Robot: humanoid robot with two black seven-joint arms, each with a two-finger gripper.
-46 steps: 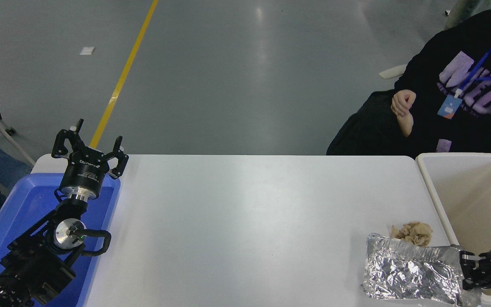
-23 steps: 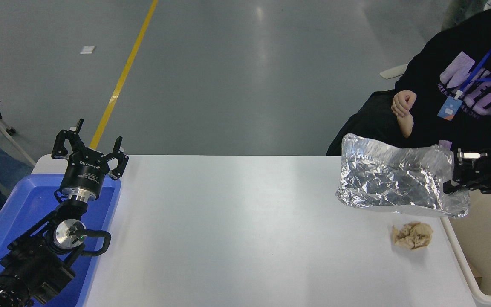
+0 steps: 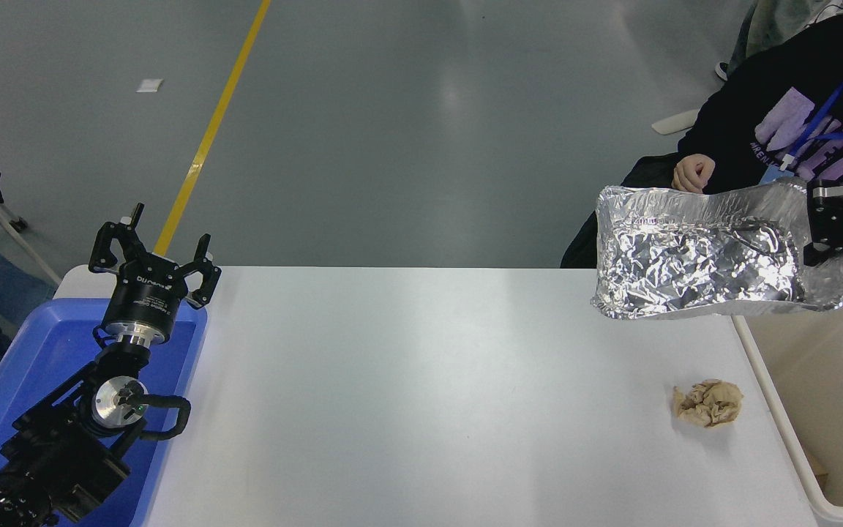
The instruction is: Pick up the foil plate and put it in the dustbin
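The foil plate (image 3: 707,256) hangs in the air, long axis from 9 to 3 o'clock, open side toward the camera. The right gripper (image 3: 820,223) pinches its 3 o'clock end beside the dustbin (image 3: 758,359). The left gripper (image 3: 152,252) is parked at 8 o'clock, fingers spread wide.

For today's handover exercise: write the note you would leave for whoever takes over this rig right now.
Right gripper: shut on the foil plate, holding it by its right end in the air beside the dustbin.
Left gripper: open, parked over the blue tray.
Paper ball lies on the table.
Done: pick-up.
Left: carry the plate over the dustbin and release.
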